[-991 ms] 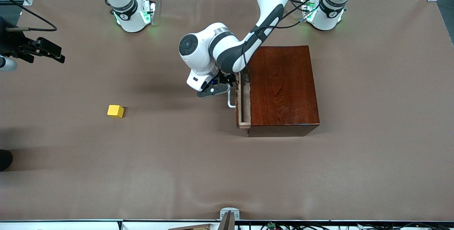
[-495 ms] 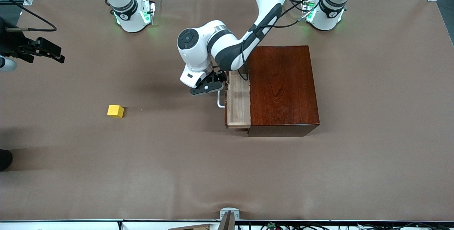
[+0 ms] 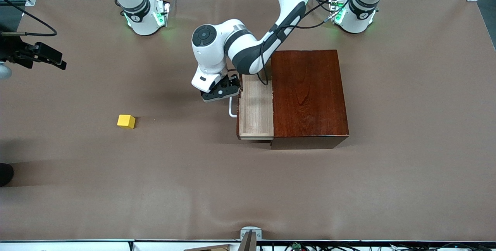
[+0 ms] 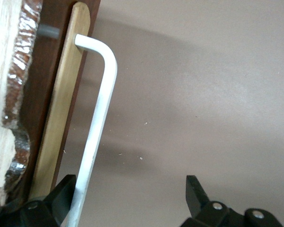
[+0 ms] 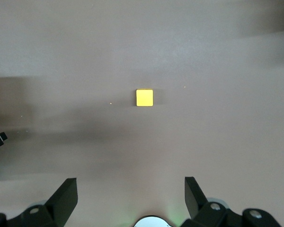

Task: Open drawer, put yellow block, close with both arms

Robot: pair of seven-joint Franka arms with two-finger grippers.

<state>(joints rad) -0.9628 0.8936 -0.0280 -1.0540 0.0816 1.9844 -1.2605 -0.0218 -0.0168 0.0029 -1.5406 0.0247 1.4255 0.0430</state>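
Note:
The drawer (image 3: pixel 255 107) stands partly pulled out of the dark mahogany box (image 3: pixel 308 96), and its light wooden tray is bare. My left gripper (image 3: pixel 219 93) is at the white handle (image 3: pixel 231 109). In the left wrist view the left gripper (image 4: pixel 130 182) is open, with the handle (image 4: pixel 102 104) resting against the inner face of one finger (image 4: pixel 61 191). The yellow block (image 3: pixel 126 121) lies on the brown cloth toward the right arm's end of the table. My right gripper (image 3: pixel 50 55) hangs open above the cloth at that end. It (image 5: pixel 130 184) looks down on the block (image 5: pixel 144 97).
A metal bracket (image 3: pixel 250 235) sits at the table's edge nearest the front camera. A dark object (image 3: pixel 6 173) pokes in at the right arm's end. Bare brown cloth (image 3: pixel 182 165) lies between the block and the drawer.
The drawer has slid farther out of the box toward the right arm's end, and my left gripper has moved with the handle. The right gripper has shifted slightly; the block has stayed put.

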